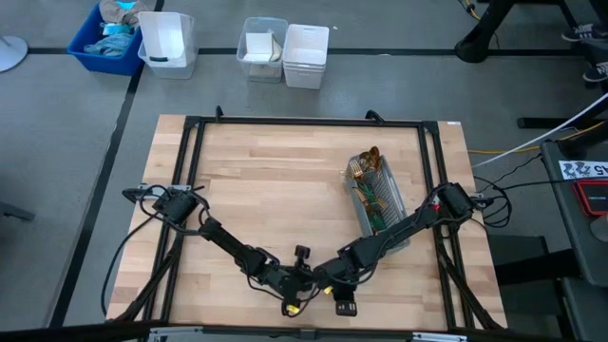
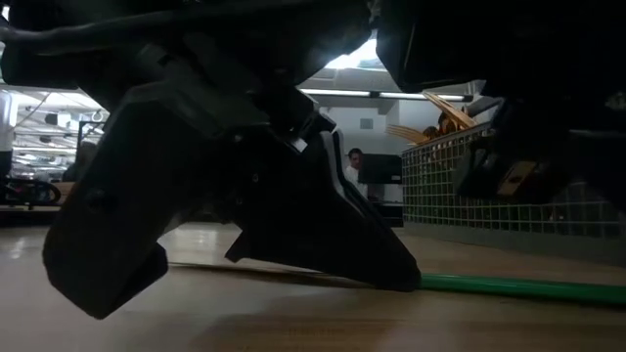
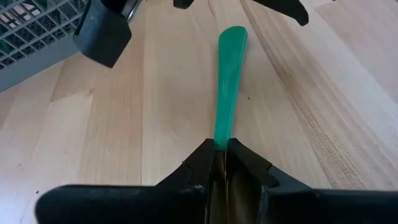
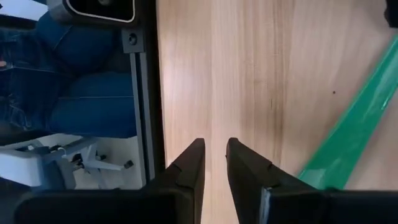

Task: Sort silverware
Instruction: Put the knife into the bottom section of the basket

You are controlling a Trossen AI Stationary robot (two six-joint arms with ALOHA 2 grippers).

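One piece of silverware with a teal-green handle (image 3: 229,74) lies low over the wood near the table's near edge, my left gripper (image 3: 221,146) shut on it. The low view shows the handle (image 2: 528,287) running along the tabletop. Close beside the handle (image 4: 354,134), my right gripper (image 4: 214,146) stands slightly open over bare wood, nothing between its fingers. More silverware stands gold heads up (image 1: 364,163) in the grey mesh caddy (image 1: 380,195) at the table's right. My left gripper pinches the piece between its two fingers where the green handle ends (image 3: 222,140). The gold part (image 3: 221,180) runs back between the fingers, which slant down and lie along the piece. The handle points away, almost level at the tabletop; whether it touches the wood I cannot tell.
A black frame (image 1: 195,128) runs around the table. White and blue bins (image 1: 166,43) stand on the floor beyond the far edge. A person's legs in jeans (image 4: 81,81) are just past the near edge. The table's left half is bare wood (image 1: 266,180).
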